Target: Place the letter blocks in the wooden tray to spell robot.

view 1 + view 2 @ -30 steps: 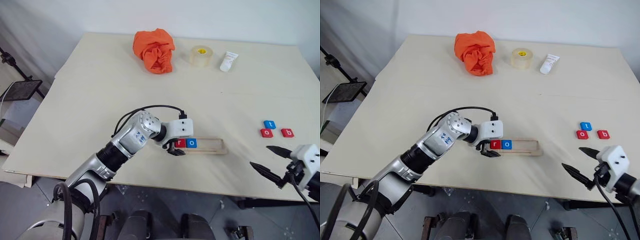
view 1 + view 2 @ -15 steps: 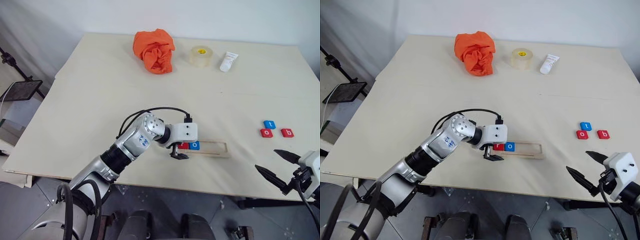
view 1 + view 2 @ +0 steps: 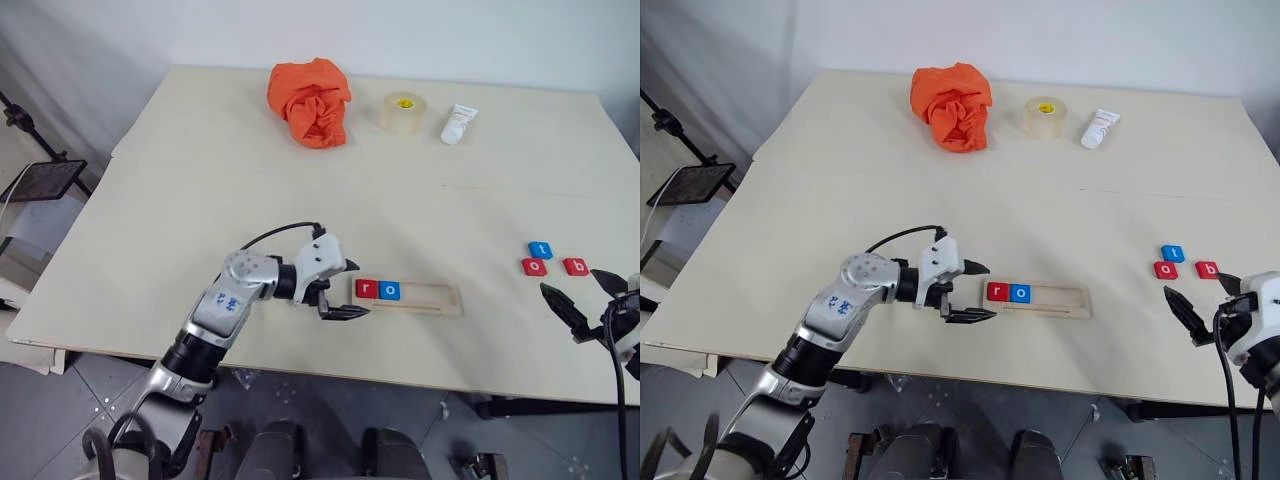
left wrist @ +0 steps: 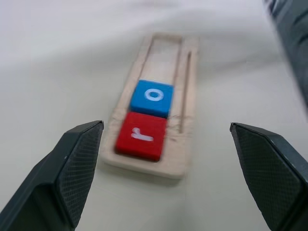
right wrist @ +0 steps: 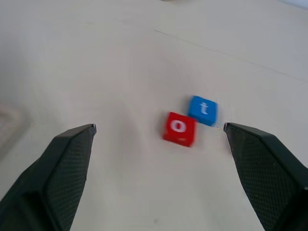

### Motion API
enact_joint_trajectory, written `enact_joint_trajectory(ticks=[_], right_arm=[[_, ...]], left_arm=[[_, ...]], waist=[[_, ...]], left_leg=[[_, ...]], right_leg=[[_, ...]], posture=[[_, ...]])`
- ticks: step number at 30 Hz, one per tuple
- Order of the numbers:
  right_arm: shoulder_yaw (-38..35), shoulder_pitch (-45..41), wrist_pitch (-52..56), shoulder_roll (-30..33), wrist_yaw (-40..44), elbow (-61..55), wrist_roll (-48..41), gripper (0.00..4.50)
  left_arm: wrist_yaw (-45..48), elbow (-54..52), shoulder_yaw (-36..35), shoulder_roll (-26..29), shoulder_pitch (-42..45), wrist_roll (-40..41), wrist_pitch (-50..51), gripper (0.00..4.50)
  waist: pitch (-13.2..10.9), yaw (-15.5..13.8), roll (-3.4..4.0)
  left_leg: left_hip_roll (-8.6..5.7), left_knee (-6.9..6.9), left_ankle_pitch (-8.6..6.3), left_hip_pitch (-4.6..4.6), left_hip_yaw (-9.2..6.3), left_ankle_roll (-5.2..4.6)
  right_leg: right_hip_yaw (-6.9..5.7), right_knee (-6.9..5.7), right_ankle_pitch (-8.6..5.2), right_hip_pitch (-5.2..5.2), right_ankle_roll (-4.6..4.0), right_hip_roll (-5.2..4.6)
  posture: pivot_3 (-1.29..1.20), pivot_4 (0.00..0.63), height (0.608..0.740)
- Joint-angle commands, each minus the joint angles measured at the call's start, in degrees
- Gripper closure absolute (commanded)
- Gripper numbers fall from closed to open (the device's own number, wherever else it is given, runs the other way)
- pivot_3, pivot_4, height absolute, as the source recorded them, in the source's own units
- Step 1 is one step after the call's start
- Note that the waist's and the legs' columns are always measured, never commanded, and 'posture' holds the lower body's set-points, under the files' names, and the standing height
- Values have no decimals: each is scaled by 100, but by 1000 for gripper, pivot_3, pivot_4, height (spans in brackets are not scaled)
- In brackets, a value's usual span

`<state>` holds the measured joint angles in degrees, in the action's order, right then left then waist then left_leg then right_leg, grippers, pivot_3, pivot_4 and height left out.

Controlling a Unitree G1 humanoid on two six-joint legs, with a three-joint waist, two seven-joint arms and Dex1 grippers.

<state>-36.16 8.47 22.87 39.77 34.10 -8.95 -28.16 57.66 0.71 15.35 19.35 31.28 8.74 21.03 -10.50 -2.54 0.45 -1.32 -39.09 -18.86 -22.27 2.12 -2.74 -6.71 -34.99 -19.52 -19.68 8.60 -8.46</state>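
The wooden tray (image 3: 430, 298) lies near the table's front edge. A red r block (image 3: 366, 289) and a blue o block (image 3: 389, 291) sit side by side at its left end. My left gripper (image 3: 346, 290) is open just left of the tray, pointing at the r block (image 4: 142, 136), apart from it. To the right, a blue t (image 3: 540, 249), a red o (image 3: 534, 266) and a red b (image 3: 575, 266) lie loose on the table. My right gripper (image 3: 582, 293) is open and empty, just in front of them, facing the red o (image 5: 179, 127) and blue t (image 5: 203, 109).
An orange cloth (image 3: 308, 100), a tape roll (image 3: 402, 112) and a white tube (image 3: 458, 124) lie along the table's far side. The table's front edge (image 3: 300, 372) runs close below both grippers. A black stand (image 3: 40, 180) is off the table's left side.
My left gripper has pulled back leftward off the tray's left end, where it hovered over the r block. My right gripper has moved right and forward, closer to the loose blocks.
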Motion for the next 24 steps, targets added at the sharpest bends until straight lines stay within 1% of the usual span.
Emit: enact_joint_trajectory(ticks=[1,3,5,8,15,24], right_arm=[[-99,-85,99,97,-39,105,-26,0],[-140,-110,166,206,64,273,-24,0],[-238,12,188,346,262,519,-4,0],[-288,28,170,496,429,758,-15,0],[-360,-223,200,736,493,1160,-25,0],[-309,-370,182,742,468,1297,-1,0]], left_arm=[[206,-88,-215,24,-116,271,-709,22],[418,184,-365,15,-274,391,-1440,22],[719,641,-596,165,-554,486,-2293,22],[892,1066,-796,246,-696,591,-2898,22],[997,1596,-977,345,-637,659,-3242,22],[1001,1980,-975,279,-364,632,-3548,22]], waist=[[0,-17,0],[1,-17,1],[3,-7,5],[6,23,10],[6,95,10],[6,110,10]], left_leg=[[0,0,0,0,0,0],[-2,0,0,0,1,-1],[-3,0,-1,3,5,-2],[0,8,-1,9,9,-3],[-4,0,3,10,11,-10],[-4,1,3,10,10,-9]], right_leg=[[-1,0,0,0,0,0],[0,1,0,1,0,0],[1,1,0,2,0,-1],[-1,0,0,1,0,0],[0,-2,1,6,2,-7],[-2,-4,1,5,2,-7]], posture=[[0,150,740],[0,150,740],[0,150,740],[0,150,740],[0,150,740],[0,150,740]])
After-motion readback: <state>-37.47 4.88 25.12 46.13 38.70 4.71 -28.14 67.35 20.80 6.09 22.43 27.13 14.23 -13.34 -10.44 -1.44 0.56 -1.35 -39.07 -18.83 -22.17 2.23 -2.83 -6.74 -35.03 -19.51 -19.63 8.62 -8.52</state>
